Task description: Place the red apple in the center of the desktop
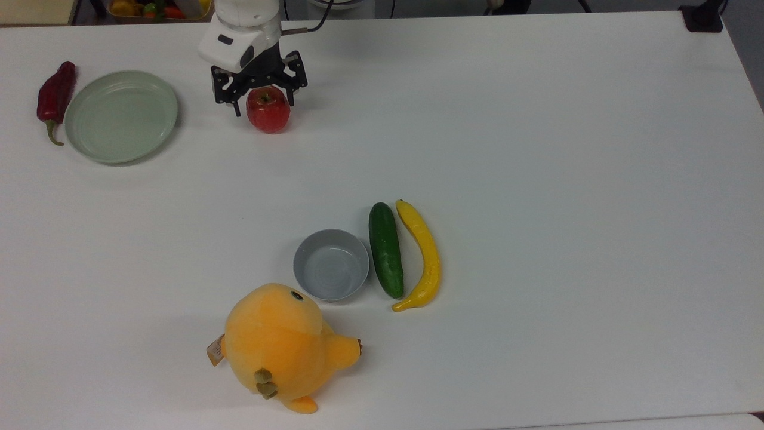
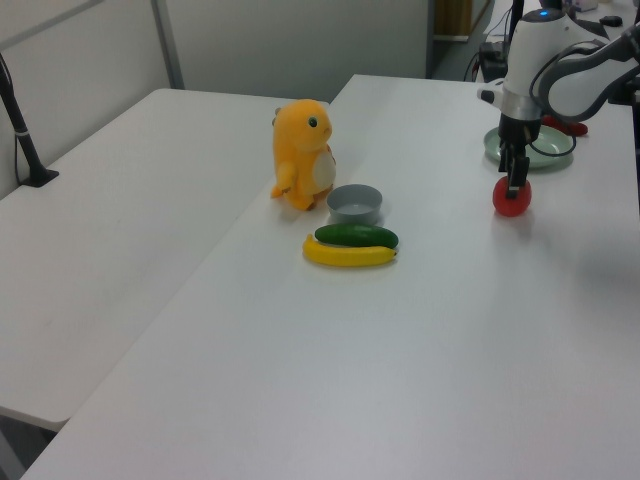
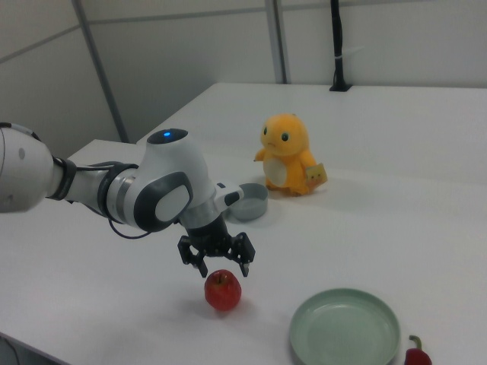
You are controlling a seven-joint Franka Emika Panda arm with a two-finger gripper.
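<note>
**A:** So where was the red apple (image 1: 268, 110) at this point? Did it make it to the middle?

**B:** Nope, not by my read. It was sitting on the desktop (image 1: 537, 179) near the far edge in the top view, just beside the pale green plate (image 1: 121, 116) and well apart from the grey bowl (image 1: 331, 264), cucumber (image 1: 385, 249) and banana (image 1: 422, 255) that sat closer to the middle.

**A:** And the gripper (image 3: 216, 261)? Was it hanging on?

**B:** Looked let go to me. In the right view the jaws were spread wide and sat just above the apple, one finger off to each side, with the apple resting on the table under them. Top view agreed: the fingers were splayed out wider than the fruit.

**A:** So what was left?

**B:** Pretty much all of it, I'd say. The apple needed grabbing, carrying toward the open patch of table near the bowl, and setting down there. The orange plush (image 1: 280, 346) and the chili (image 1: 55, 95) weren't in the way.
</note>
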